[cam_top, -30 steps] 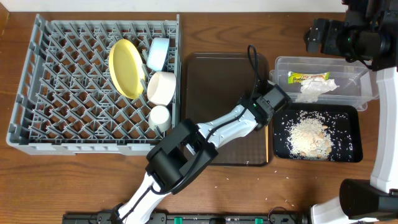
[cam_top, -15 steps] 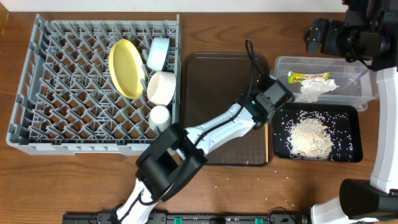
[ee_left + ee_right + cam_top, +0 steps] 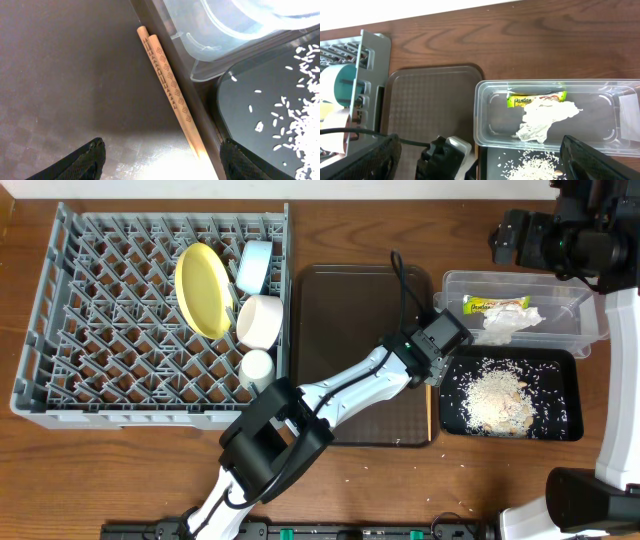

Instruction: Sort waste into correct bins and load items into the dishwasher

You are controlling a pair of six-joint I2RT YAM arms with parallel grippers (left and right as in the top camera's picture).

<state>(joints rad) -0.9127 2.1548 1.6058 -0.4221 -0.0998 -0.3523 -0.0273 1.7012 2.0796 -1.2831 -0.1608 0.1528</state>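
A pair of wooden chopsticks (image 3: 167, 85) lies along the right rim of the brown tray (image 3: 350, 310); it also shows in the overhead view (image 3: 430, 420). My left gripper (image 3: 160, 165) is open just above the chopsticks, fingers to either side of their near end; it also shows in the overhead view (image 3: 437, 368). My right gripper (image 3: 480, 165) is open and empty, high above the clear tub (image 3: 490, 135). The tub holds the snack wrapper (image 3: 497, 305) and the napkin (image 3: 510, 323). Rice (image 3: 495, 400) lies in the black tray (image 3: 570, 380).
The grey dish rack (image 3: 100, 330) at the left holds the yellow plate (image 3: 203, 288), the blue bowl (image 3: 255, 265), the white bowl (image 3: 260, 320) and the cup (image 3: 257, 367).
My left arm's elbow has swung left and the wrist has shifted slightly at the tray's right rim. The right arm has not moved.
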